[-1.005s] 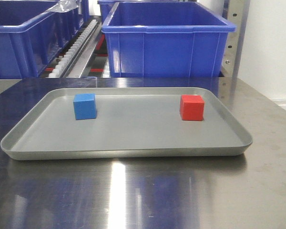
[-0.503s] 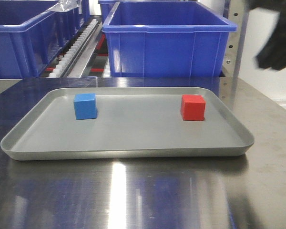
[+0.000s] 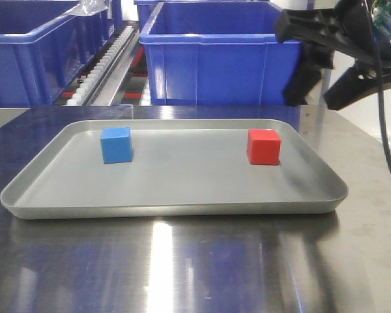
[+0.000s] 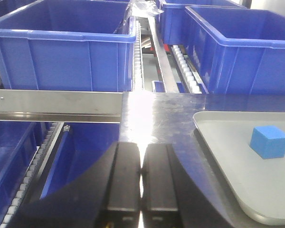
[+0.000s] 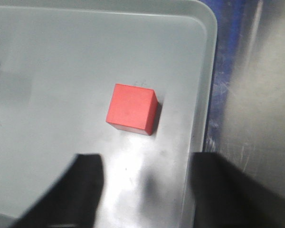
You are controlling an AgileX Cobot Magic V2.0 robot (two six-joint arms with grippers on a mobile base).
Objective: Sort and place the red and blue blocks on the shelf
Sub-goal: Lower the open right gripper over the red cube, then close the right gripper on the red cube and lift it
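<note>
The red block (image 3: 264, 147) sits at the right of the grey tray (image 3: 169, 210), the blue block (image 3: 116, 145) at its left. My right gripper (image 3: 316, 94) hangs open and empty above and to the right of the red block. In the right wrist view the red block (image 5: 132, 108) lies just ahead of the open gripper (image 5: 146, 159), near the tray's right rim (image 5: 202, 109). My left gripper (image 4: 141, 147) is shut and empty over the table's left end; the blue block (image 4: 270, 141) lies to its right. The shelf's roller track (image 3: 107, 65) and steel front rail (image 4: 57, 102) stand behind.
Large dark-blue bins (image 3: 228, 59) (image 3: 26, 59) fill the shelf behind the steel table (image 3: 182, 274). More bins (image 4: 61, 47) (image 4: 242, 47) show in the left wrist view. A steel upright (image 3: 322, 65) stands at the back right.
My right arm has come into the front view from the upper right and now hangs open above the tray's right end. The blocks and tray have not moved.
</note>
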